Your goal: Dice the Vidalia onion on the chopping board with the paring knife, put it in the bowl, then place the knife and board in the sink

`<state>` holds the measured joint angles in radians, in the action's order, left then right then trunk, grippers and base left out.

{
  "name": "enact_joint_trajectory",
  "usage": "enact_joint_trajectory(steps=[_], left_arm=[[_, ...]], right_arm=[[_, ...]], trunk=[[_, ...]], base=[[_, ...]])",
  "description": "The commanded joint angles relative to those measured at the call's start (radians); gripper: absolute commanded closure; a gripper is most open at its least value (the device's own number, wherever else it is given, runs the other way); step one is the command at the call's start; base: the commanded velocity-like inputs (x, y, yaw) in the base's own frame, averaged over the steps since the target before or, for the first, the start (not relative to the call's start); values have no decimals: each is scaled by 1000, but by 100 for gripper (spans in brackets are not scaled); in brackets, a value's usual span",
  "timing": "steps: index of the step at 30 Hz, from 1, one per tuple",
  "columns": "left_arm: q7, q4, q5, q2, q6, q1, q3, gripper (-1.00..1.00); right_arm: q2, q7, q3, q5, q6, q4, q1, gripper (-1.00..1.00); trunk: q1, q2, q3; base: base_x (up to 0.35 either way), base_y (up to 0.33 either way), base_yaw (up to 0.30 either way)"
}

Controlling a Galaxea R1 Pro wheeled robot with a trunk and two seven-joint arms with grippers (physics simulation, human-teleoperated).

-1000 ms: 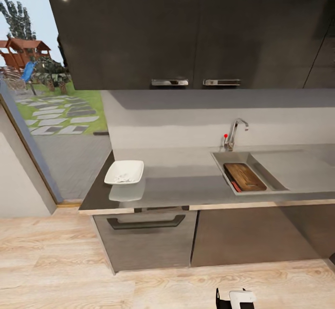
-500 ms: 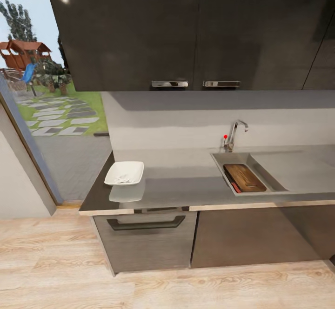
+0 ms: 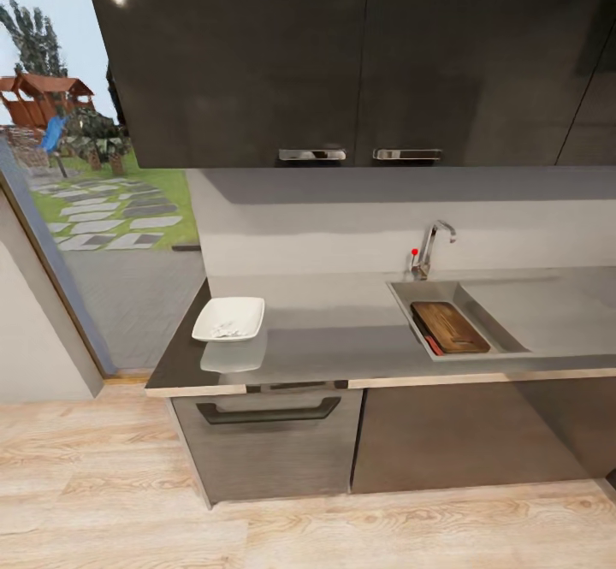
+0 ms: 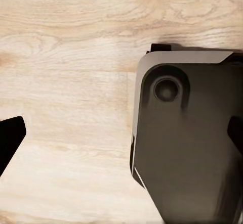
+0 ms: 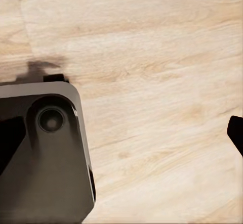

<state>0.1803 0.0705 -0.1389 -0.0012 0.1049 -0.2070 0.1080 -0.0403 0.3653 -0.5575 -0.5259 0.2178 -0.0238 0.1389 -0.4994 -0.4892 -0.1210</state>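
Both jaws spread, holding nothing, over wood floor — chopping board (image 3: pixel 450 327) and paring knife (image 3: pixel 430 341) in sink (image 3: pixel 496 326), bowl (image 3: pixel 228 318) on countertop (image 3: pixel 334 342).

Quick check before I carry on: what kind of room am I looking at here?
A home kitchen, by the look of it: a dark countertop with an inset steel sink and chrome tap, dark wall cabinets above, and a white bowl on the worktop. A doorway at the left opens onto a garden.
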Motion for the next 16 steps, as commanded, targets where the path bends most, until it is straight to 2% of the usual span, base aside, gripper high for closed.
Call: enact_joint_trajectory(steps=[1, 16], left_arm=[[0, 4, -10, 0, 3, -2, 9, -100], [-2, 3, -7, -2, -4, -2, 9, -100]], right_arm=[[-1, 3, -9, -8, 5, -2, 1, -100], [-2, 3, -7, -6, 26, -9, 1, -100]], trunk=[[0, -2, -2], [0, -2, -2]], base=[[0, 0, 0], [0, 0, 0]])
